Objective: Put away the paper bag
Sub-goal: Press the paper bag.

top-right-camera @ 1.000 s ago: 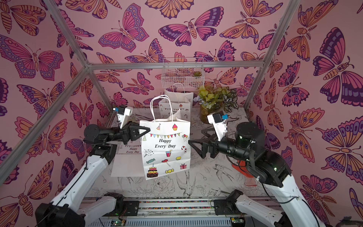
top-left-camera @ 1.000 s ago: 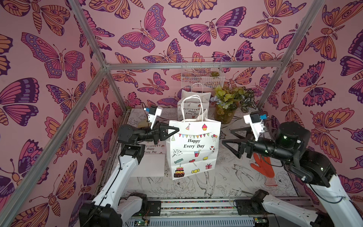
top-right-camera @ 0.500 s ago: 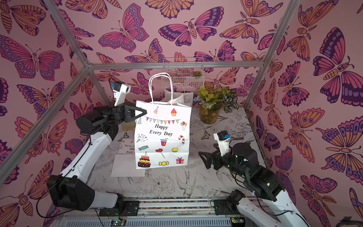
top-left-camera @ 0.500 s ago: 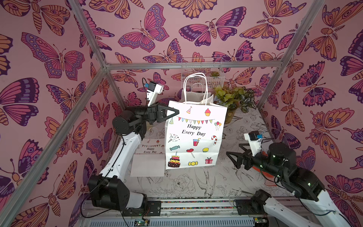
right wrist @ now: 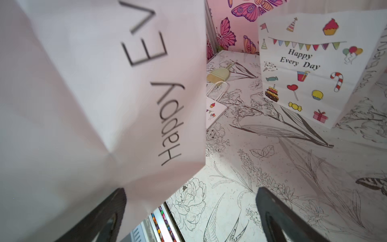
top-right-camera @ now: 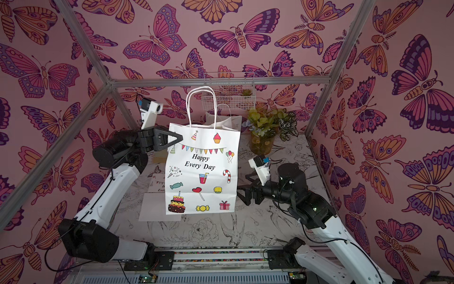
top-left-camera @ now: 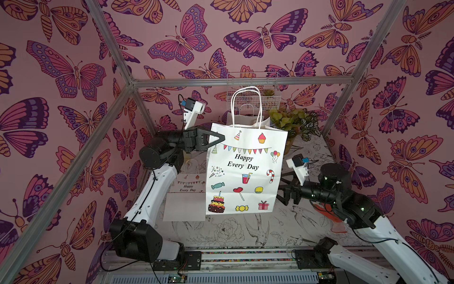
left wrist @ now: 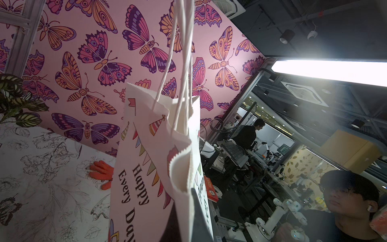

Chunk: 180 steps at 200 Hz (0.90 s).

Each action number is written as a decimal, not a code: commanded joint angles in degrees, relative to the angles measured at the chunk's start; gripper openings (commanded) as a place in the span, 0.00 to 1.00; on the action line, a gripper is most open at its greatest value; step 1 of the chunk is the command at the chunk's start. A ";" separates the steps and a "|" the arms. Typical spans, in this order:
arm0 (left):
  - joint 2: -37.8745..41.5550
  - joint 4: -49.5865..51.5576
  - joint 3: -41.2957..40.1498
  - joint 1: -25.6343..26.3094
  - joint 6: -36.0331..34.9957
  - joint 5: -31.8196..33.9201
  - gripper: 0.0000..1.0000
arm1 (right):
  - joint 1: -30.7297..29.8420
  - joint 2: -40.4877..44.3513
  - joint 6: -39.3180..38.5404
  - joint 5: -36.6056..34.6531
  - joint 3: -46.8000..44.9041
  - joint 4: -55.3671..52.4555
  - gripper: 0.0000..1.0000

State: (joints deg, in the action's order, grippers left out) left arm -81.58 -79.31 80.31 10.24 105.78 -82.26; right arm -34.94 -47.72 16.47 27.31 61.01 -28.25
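Where the left gripper (top-left-camera: 221,138) is clamped tight on the upper corner of the white paper bag (top-left-camera: 245,177) printed "Happy Every Day", that bag hangs upright in the air, clear of the flower-patterned table (top-left-camera: 233,233). Low beside the bag's opposite edge, the right gripper (top-left-camera: 281,189) has its black fingers spread wide and empty. Its wrist view shows the bag's side panel just by one finger (right wrist: 104,209), contact unclear. To the left of the lifted bag a flattened white bag (top-left-camera: 184,204) lies on the table. Behind stand a third upright bag (top-right-camera: 229,121), a green potted plant (top-left-camera: 292,120) and a white wire basket (top-left-camera: 253,98) on the back wall.
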 commanded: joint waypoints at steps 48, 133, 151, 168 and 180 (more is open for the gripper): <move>0.11 -2.20 -1.26 1.90 0.31 1.49 0.00 | 0.22 -4.23 2.26 9.29 2.50 7.99 0.99; 1.95 -1.80 -7.12 0.48 -1.49 -1.31 0.00 | 1.06 -3.03 -2.23 22.81 7.42 4.56 0.99; 2.69 -1.73 -7.86 0.48 -1.88 -2.06 0.00 | 1.15 -3.60 -2.68 30.11 9.12 5.30 0.99; 3.27 -1.42 -7.74 0.42 -1.80 -3.18 0.00 | 1.39 -4.25 -2.54 34.03 10.37 6.35 0.99; 3.70 -1.09 -7.81 0.41 -1.80 -3.89 0.00 | 1.90 -4.80 -1.17 36.35 10.76 8.10 0.99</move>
State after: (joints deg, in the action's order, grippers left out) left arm -80.53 -78.98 72.88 10.92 105.49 -83.96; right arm -33.78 -51.70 15.14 53.52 69.65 -23.27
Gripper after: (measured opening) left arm 0.044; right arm 0.991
